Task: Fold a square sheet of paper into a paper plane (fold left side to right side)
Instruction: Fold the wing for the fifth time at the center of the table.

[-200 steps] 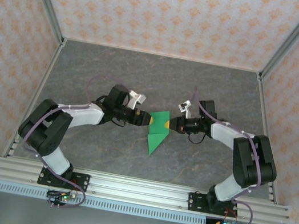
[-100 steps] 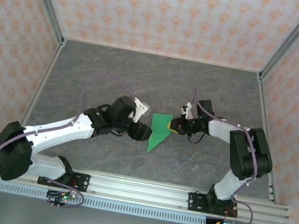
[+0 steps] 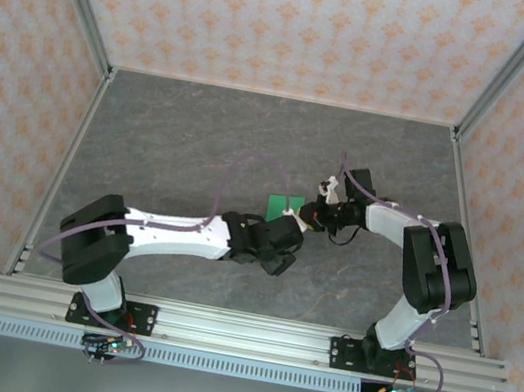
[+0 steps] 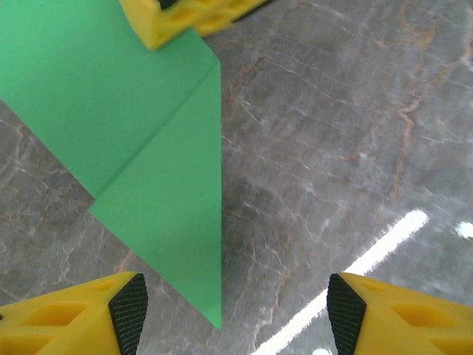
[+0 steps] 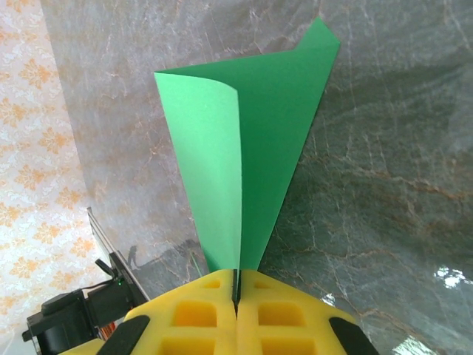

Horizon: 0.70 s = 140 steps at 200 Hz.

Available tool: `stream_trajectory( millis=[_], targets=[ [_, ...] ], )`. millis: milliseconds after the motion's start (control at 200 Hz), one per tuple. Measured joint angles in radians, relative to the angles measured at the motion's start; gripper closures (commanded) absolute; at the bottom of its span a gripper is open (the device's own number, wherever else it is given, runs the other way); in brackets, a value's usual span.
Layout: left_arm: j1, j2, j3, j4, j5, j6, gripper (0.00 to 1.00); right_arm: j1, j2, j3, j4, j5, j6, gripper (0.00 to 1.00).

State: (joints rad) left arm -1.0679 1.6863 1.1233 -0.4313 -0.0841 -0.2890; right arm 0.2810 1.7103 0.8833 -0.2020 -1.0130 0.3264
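One paper [image 5: 251, 148], two end effectors: right end effector [image 5: 236, 292] clenches its edge; left end effector [image 4: 235, 305], released, has swung over its tip.

Both arms, the left arm [image 3: 174, 233] and the right arm [image 3: 394, 224], have smooth white shells along their long links and rounded black housings at the joints. A thin lilac cable [image 3: 251, 158] loops loosely along each arm. Each arm stands on a flat black base plate [image 3: 114, 312] bolted to a silver slotted rail [image 3: 238, 332]. The fingers [image 4: 59, 318] are bright yellow plastic, moulded with hollow square cells, and carry ribbed black pads [image 4: 129, 310] on their inner faces.
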Motion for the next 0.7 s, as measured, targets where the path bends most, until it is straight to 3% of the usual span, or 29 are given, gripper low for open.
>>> stream_trajectory(
  millis=[370, 701],
  targets=[
    [-0.019, 0.200, 0.127, -0.084, -0.142, -0.037, 0.35, 0.000, 0.013, 0.001, -0.024, 0.000, 0.004, 0.97],
    [-0.019, 0.269, 0.198, -0.140, -0.184, -0.061, 0.58, 0.000, 0.017, 0.003, -0.031, 0.000, 0.003, 0.97]
  ],
)
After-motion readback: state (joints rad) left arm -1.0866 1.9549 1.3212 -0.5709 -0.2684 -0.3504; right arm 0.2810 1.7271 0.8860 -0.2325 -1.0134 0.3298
